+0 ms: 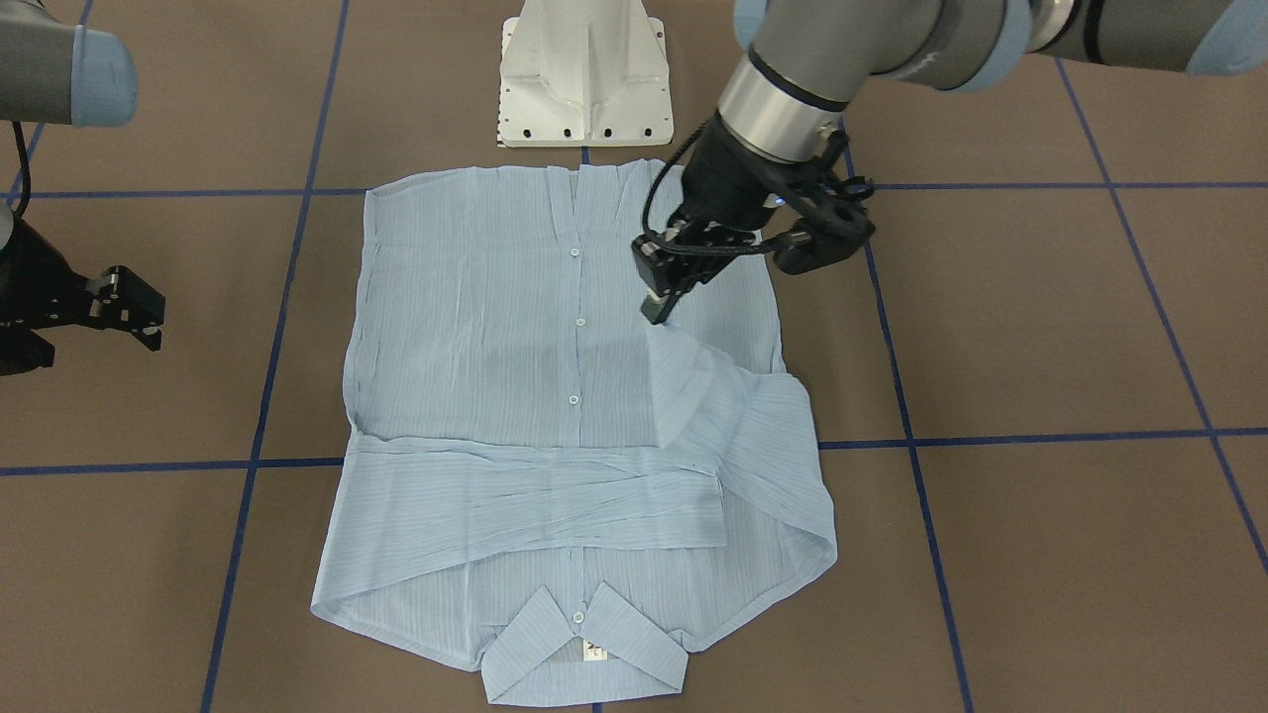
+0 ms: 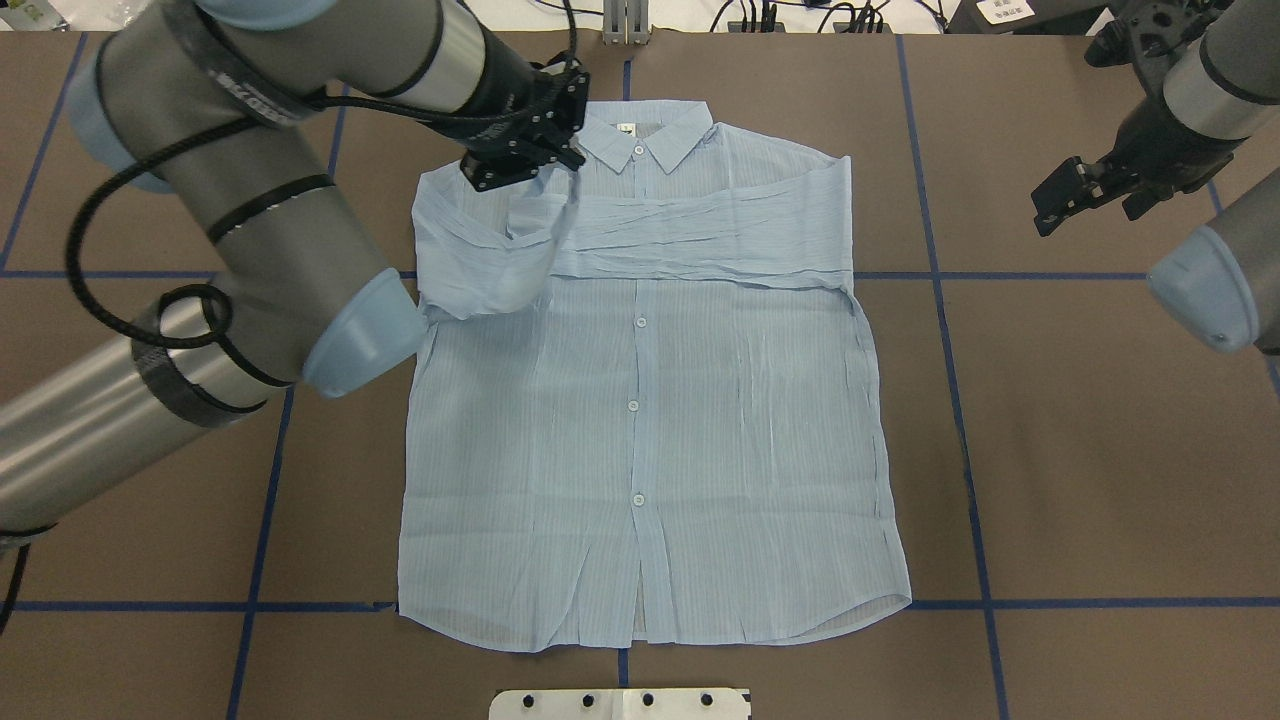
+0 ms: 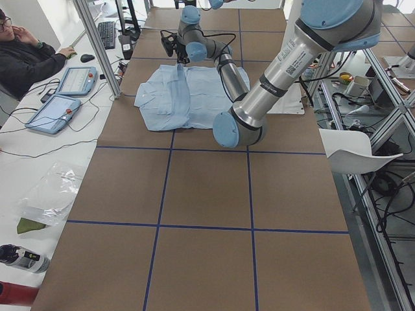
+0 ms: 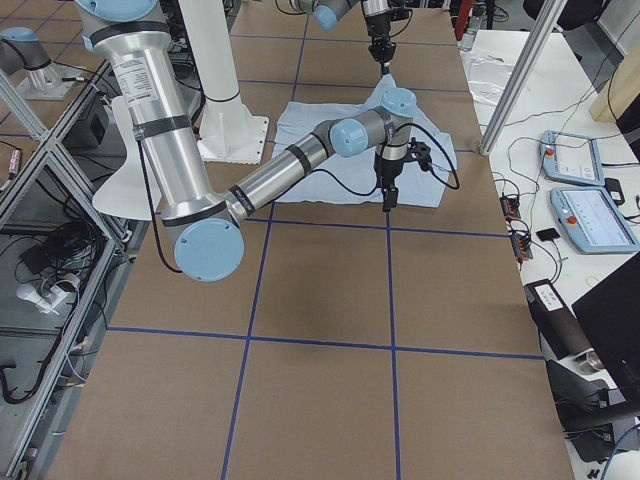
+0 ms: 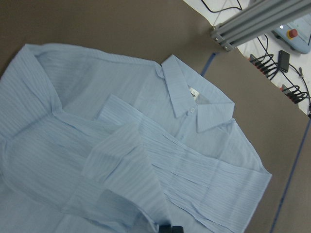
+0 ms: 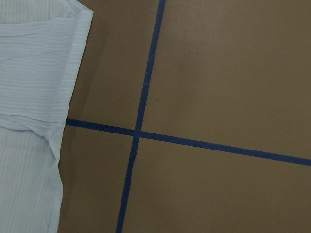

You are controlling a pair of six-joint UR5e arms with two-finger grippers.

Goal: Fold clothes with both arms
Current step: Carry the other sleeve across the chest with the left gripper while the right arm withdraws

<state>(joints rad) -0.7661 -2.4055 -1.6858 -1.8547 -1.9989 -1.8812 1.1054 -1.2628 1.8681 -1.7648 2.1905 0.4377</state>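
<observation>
The light-blue shirt [image 2: 640, 430] lies flat on the brown table with its buttons up and its collar [image 2: 645, 135] at the far edge. One sleeve [image 2: 700, 240] is folded across the chest. My left gripper [image 1: 656, 309] is shut on the other sleeve [image 1: 713, 396] and holds its end raised above the chest; the lifted cuff [image 5: 121, 155] fills the middle of the left wrist view. My right gripper [image 2: 1055, 200] hovers open and empty over bare table, well off the shirt's side. In the right wrist view only the shirt's edge [image 6: 29, 73] shows.
The white pedestal base [image 1: 584, 79] stands at the shirt's hem end. Blue tape lines [image 2: 940, 280] cross the table. A person [image 3: 26, 58] sits at a side desk with control tablets [image 3: 61, 113]. More tablets [image 4: 590, 215] lie beyond the table's far edge.
</observation>
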